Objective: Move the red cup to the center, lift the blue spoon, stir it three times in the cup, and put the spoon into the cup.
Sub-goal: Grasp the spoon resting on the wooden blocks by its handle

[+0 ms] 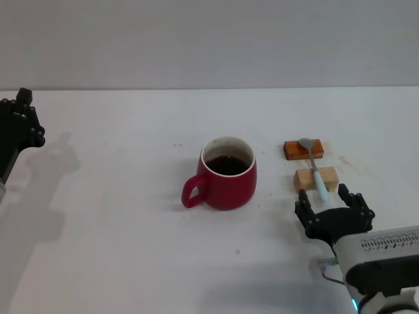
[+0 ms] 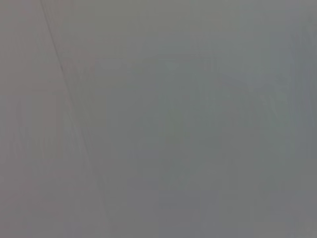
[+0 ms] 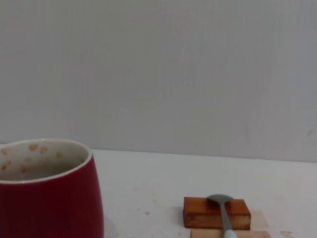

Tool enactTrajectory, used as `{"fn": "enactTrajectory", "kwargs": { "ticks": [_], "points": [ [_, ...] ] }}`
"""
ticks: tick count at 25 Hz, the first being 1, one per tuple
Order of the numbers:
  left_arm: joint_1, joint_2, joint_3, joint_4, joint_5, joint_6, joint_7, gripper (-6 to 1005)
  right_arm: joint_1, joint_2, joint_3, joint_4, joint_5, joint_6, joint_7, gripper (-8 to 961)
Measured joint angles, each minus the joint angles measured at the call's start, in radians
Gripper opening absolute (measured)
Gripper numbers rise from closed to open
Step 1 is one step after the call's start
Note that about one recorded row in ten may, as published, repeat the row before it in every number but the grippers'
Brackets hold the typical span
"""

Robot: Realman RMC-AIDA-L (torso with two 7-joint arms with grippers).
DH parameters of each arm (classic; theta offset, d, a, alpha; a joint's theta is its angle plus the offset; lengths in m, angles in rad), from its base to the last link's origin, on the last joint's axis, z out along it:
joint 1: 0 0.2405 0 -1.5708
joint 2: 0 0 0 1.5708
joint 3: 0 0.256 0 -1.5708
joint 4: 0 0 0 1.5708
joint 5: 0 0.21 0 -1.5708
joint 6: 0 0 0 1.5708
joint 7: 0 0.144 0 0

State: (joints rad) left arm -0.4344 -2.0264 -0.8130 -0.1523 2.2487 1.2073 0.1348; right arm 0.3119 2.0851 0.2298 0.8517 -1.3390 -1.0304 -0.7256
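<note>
While my right pincer (image 1: 334, 212) hovered low over the desk (image 1: 118, 248) with its fingers spread and nothing between them, the blue spoon (image 1: 315, 167) lay just beyond its tips, untouched. The near end of the pale handle pointed back toward the pincer and stopped just short of the fingertips. The spoon rested across two wooden blocks: the pale block (image 1: 315, 178) directly ahead of the pincer carried the handle, and the darker orange block (image 1: 303, 149) farther out carried the grey bowl. My right wrist view confirmed the bowl sitting on top of that farther block (image 3: 216, 212), with the neck running back toward me.

Off to my pincer's left, and a little farther out, stood the red cup (image 1: 226, 173), upright, with dark liquid inside and its loop handle turned away from the spoon. It sat about mid-desk already, so I judged the cup move done and the step in hand to be the reach for the spoon.

The next move, as I judged it, called for easing forward and down so the fingers straddled the raised handle's near end, on the near side of the pale block, then closing across its narrow width without nudging either block.

My left pincer (image 1: 19, 124) was parked far off at the left edge; it was clenched.
</note>
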Motion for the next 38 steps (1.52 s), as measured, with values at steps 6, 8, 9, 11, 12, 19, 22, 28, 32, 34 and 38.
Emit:
{"fn": "enactTrajectory", "kwargs": {
  "ticks": [6,8,9,11,12,19,22,28,32,34,38],
  "points": [
    [-0.009,0.002,0.0,0.005,0.0,-0.008,-0.001,1,0.022,0.001,0.023,-0.012,0.0,0.026,0.0,718],
    [-0.012,0.002,0.0,0.008,0.0,-0.008,-0.001,1,0.027,0.002,0.029,-0.016,0.0,0.033,0.0,718],
    [-0.012,0.002,0.0,0.008,0.0,-0.008,-0.001,1,0.029,0.002,0.032,-0.017,0.0,0.036,0.0,718],
    [-0.012,0.003,0.0,0.008,0.0,-0.009,-0.001,1,0.03,0.002,0.035,-0.017,0.0,0.042,0.0,719],
    [-0.012,0.003,0.0,0.008,0.0,-0.009,-0.001,1,0.031,0.002,0.036,-0.017,0.0,0.043,0.0,719],
    [-0.015,0.003,0.0,0.01,0.0,-0.012,-0.001,1,0.027,0.004,0.036,-0.024,0.0,0.043,0.004,687],
    [-0.015,0.003,0.0,0.01,0.0,-0.012,-0.001,1,0.027,0.005,0.036,-0.03,0.004,0.043,0.005,674],
    [-0.011,0.003,0.0,0.01,0.0,-0.012,-0.001,1,0.03,0.005,0.032,-0.031,0.021,0.043,0.006,647],
    [-0.008,0.003,0.0,0.01,0.0,-0.009,-0.001,1,0.035,0.005,0.03,-0.031,0.02,0.043,0.006,600],
    [-0.007,0.003,0.0,0.009,0.0,-0.007,-0.001,1,0.043,0.004,0.026,-0.029,0.021,0.043,0.004,533],
    [-0.006,0.004,0.0,0.008,0.0,-0.007,-0.001,1,0.047,0.004,0.024,-0.028,0.021,0.042,0.002,466]
  ]
}}
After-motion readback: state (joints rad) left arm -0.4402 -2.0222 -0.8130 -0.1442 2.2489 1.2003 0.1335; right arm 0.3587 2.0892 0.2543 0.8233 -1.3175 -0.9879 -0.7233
